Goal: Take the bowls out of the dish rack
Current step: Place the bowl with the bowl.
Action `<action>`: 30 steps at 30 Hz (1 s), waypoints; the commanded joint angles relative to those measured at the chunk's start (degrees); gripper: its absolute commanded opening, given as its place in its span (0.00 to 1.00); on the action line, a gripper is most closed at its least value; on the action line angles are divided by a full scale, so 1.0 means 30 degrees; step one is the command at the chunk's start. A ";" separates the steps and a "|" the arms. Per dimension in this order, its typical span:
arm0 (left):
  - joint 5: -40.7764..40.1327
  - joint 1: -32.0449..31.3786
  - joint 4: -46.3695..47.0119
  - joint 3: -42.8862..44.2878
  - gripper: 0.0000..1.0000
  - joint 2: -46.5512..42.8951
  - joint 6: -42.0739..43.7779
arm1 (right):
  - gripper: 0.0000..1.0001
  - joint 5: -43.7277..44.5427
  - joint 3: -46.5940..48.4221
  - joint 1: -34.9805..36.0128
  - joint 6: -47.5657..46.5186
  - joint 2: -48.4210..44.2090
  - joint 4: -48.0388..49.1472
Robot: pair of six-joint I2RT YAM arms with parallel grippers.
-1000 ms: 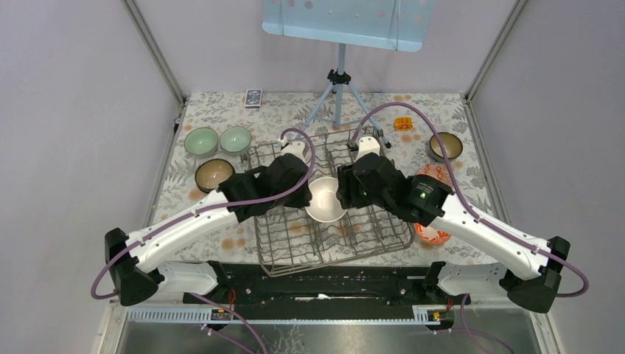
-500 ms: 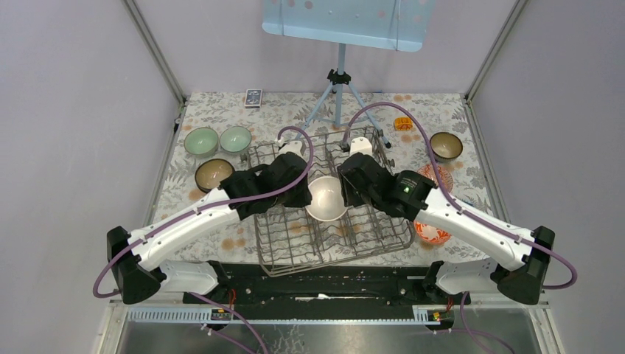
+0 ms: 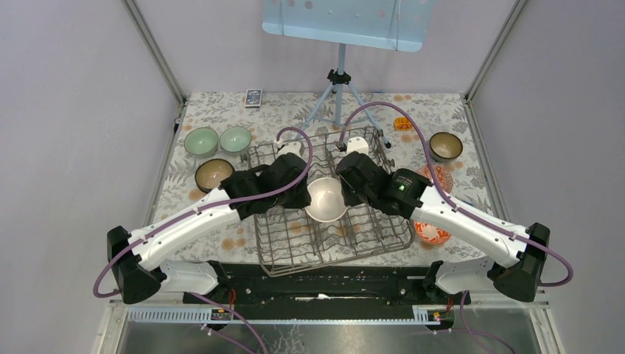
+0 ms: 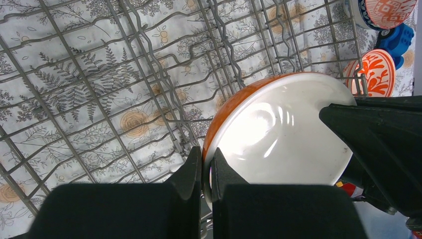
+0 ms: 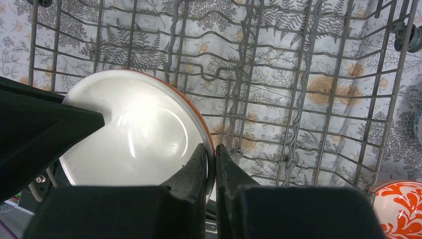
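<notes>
An orange bowl with a white inside (image 3: 325, 199) is held over the middle of the grey wire dish rack (image 3: 368, 237). My left gripper (image 3: 304, 198) is shut on the bowl's left rim (image 4: 214, 137); its jaws pinch the rim, one inside, one outside (image 4: 205, 169). My right gripper (image 3: 345, 193) is shut on the opposite rim (image 5: 201, 129), jaws pinching it too (image 5: 211, 159). Two pale green bowls (image 3: 200, 141) (image 3: 235, 138) and a brown bowl (image 3: 214, 173) sit left of the rack. Another brown bowl (image 3: 446, 144) and red-patterned bowls (image 3: 433, 234) sit right of it.
A blue-grey tripod stand (image 3: 338, 94) with a pale blue panel (image 3: 346, 22) stands behind the rack. A small dark card (image 3: 253, 96) lies at the back left, an orange block (image 3: 402, 123) at the back right. Walls close in both sides.
The right arm has come down slightly; its gripper now sits closed on the bowl's right rim. The left arm and the bowl have barely moved.
</notes>
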 commanded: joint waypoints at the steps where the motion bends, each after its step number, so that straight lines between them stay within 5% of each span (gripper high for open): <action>1: 0.0058 0.0050 0.0895 0.1075 0.00 -0.0305 -0.0175 | 0.00 0.0198 0.0825 -0.0124 -0.0259 0.0058 -0.0340; 6: 0.0160 0.0034 0.1246 0.0931 0.06 -0.0441 -0.0129 | 0.00 0.0967 0.1190 -0.0127 -0.0297 -0.0153 -0.0887; 10: -0.0137 0.0063 0.1356 0.0653 0.69 -0.0716 0.0007 | 0.00 0.2892 0.2211 -0.0119 -0.0518 -0.0779 -0.2681; 12: -0.0210 0.0073 0.1601 0.0358 0.94 -0.1089 0.0032 | 0.00 0.3915 0.2670 -0.0148 -0.0567 -0.1220 -0.3819; 13: -0.0254 0.0088 0.1744 0.0190 0.98 -0.1292 0.0031 | 0.00 0.4391 0.2861 -0.0188 -0.0582 -0.1444 -0.4446; 20: -0.1548 0.0413 0.2566 -0.1594 0.99 -0.3047 0.0100 | 0.00 0.6123 0.3066 -0.2769 0.0227 -0.4023 -0.7671; 30: -0.2235 0.0899 0.4269 -0.4785 0.99 -0.5292 -0.0551 | 0.00 0.7709 -0.0782 -0.8481 0.3627 -0.8153 -0.6341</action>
